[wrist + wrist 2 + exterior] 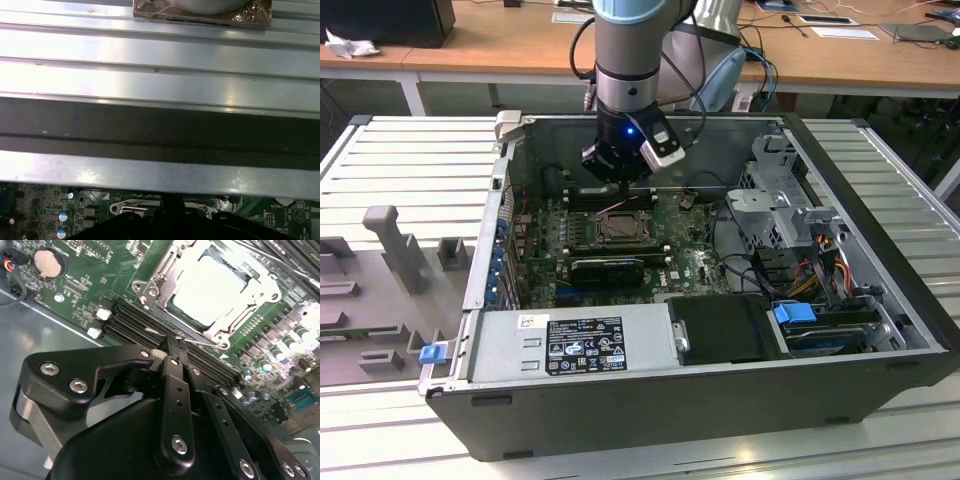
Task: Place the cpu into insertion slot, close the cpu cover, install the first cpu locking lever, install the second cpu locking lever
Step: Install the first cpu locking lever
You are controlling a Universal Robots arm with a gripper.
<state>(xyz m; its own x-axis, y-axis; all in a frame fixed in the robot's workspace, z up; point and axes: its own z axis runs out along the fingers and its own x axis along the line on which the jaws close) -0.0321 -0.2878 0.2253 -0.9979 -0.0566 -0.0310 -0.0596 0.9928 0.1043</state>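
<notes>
Inside the open computer case (880,300), lying on the ribbed metal table (410,160), the green motherboard (685,262) fills the floor. The arm (632,50) reaches down over it from above. The gripper (175,347) hangs just beside the insertion slot (617,229), its slim fingers (172,390) drawn together with nothing between them, tips at a thin wire lever (197,341). The cpu cover (160,277) lies down flat around the cpu (210,287), which sits seated in the slot, its pale top glaring.
</notes>
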